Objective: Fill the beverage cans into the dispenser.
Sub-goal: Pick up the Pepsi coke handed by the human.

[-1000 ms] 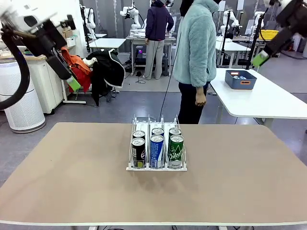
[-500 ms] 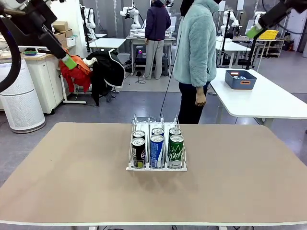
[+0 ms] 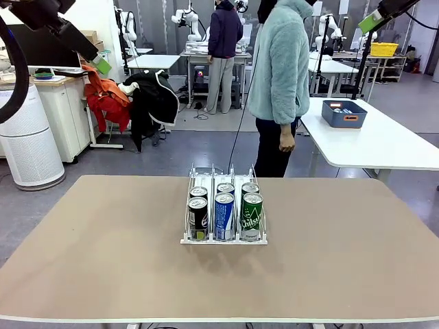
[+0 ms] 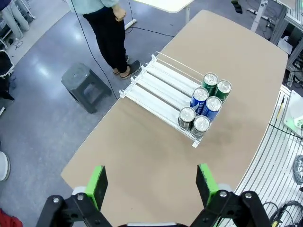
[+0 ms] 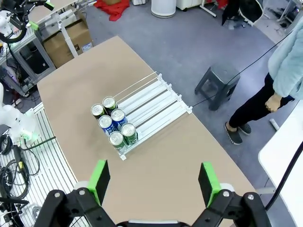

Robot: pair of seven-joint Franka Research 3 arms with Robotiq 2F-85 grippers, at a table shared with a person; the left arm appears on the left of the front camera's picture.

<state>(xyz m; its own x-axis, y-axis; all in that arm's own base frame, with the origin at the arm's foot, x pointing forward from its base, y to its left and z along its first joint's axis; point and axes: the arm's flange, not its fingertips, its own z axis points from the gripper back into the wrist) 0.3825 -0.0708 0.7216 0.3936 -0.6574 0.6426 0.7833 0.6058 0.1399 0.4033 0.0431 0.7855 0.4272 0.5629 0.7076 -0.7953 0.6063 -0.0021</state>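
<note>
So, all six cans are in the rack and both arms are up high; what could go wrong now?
The cans crowd the near end of the dispenser; a knock might tip or slide them. The person stands close to the far edge of the table, so the open left gripper or right gripper, coming down, could pass near them.

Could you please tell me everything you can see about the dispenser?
The dispenser is a low clear rack with a white base and thin upright dividers making three lanes. It sits flat on the table, at the middle of its far edge. Six cans stand upright in it, two per lane, at the robot-side end: black, blue, green. The lanes' far part is bare. Only the table and cans touch it.
</note>
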